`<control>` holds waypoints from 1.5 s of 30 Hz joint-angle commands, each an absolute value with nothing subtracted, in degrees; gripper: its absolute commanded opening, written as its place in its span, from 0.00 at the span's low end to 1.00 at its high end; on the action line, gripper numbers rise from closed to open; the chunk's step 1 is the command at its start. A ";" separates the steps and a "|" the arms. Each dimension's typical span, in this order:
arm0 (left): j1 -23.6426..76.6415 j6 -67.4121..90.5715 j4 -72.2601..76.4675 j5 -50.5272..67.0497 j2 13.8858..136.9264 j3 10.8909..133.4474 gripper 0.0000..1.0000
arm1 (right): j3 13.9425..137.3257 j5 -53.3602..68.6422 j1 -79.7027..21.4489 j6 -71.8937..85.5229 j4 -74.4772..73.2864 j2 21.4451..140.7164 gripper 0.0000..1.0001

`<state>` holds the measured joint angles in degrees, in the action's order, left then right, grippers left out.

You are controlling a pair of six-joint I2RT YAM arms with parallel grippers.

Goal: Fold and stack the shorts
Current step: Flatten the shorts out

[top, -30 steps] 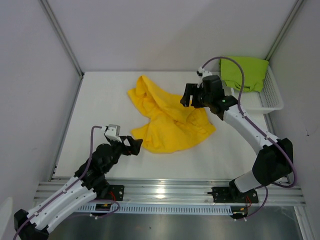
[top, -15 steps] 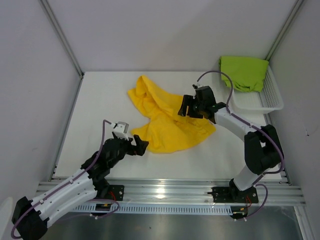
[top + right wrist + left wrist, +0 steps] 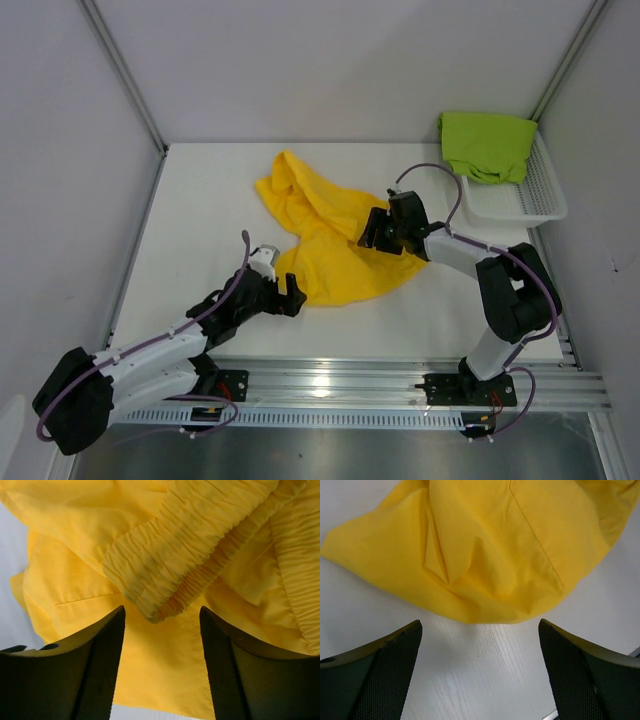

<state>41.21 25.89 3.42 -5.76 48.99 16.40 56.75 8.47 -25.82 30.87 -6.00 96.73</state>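
Two pairs of shorts show in the top view. The bright yellow soft fabric shorts (image 3: 325, 235) lie crumpled near the middle of the white table (image 3: 200, 220). The lime green fabric shorts (image 3: 487, 145) lie draped over the far end of the white plastic mesh basket (image 3: 545, 200), at about 2 o'clock from the yellow heap and well apart from it.

The left gripper (image 3: 290, 295) sits low over the table at about 7 o'clock from the yellow shorts, just beside their near hem. In its wrist view the left gripper (image 3: 479, 630) has its two dark fingers (image 3: 390, 665) spread wide with only bare table between them. The rounded yellow hem (image 3: 485, 612) lies just past the tips, at 12 o'clock, and is not gripped.

The right gripper (image 3: 372, 228) is at the 3 o'clock side of the heap, over the fabric. In its wrist view the right gripper (image 3: 162, 611) also has its fingers (image 3: 100, 665) parted, and they close on nothing. A ruched elastic waistband (image 3: 190, 545) runs across the picture from 1 o'clock, and its folded end hangs just above the gap between the tips. Smoother yellow cloth lies beneath it. Whether the fingers touch the cloth cannot be told.
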 commanded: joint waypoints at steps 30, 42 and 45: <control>42.27 25.84 -1.32 -9.41 78.05 30.06 0.98 | 96.26 13.88 -12.86 34.17 6.86 113.93 0.64; 42.63 25.49 -0.26 -9.05 70.06 26.90 0.98 | 92.05 9.76 -10.81 30.14 -12.21 104.44 0.98; 42.63 25.58 1.67 -8.88 66.54 26.11 0.98 | 76.59 5.64 -11.16 32.07 -11.95 93.81 0.95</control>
<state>42.33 25.87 -0.58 -8.82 70.39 26.72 85.78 10.24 -11.03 31.92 -9.19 105.65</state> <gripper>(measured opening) 0.985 0.957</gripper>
